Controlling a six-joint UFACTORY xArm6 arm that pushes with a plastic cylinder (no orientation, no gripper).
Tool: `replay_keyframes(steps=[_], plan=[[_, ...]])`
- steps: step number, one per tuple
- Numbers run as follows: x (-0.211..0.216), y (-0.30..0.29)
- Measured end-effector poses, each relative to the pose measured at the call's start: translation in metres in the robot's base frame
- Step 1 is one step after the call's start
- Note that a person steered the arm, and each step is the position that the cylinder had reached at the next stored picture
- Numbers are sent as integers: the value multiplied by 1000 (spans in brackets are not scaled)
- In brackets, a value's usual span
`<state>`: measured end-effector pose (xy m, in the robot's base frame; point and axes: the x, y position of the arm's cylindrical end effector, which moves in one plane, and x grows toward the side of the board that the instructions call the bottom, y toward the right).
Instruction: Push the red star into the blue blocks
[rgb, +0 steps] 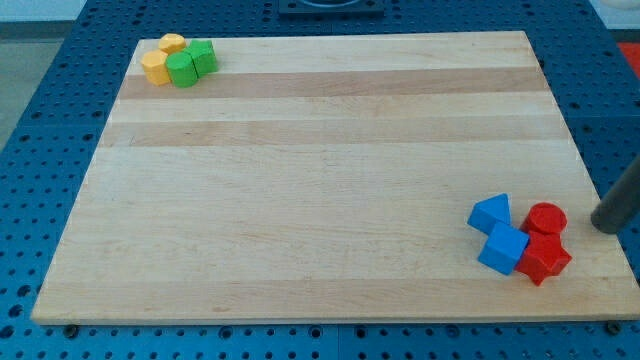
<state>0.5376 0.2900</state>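
One blue block (497, 232) already touches the red star (544, 258). My tip (607, 224), a bare rod with no hand, sits right of it; push gently leftward.

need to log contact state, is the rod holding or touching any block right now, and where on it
Nothing is held. My tip stands apart at the view's right of the red cylinder, touching no block.

The star (545, 259) touches the cube (503, 248) at the surface's (320, 200) lower right; my tip (607, 226) sits just right; four blocks cluster top-left.
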Motion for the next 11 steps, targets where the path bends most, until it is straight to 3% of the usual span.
replay_keyframes(steps=[4, 8, 11], plan=[[61, -37], [8, -83], [-16, -162]])
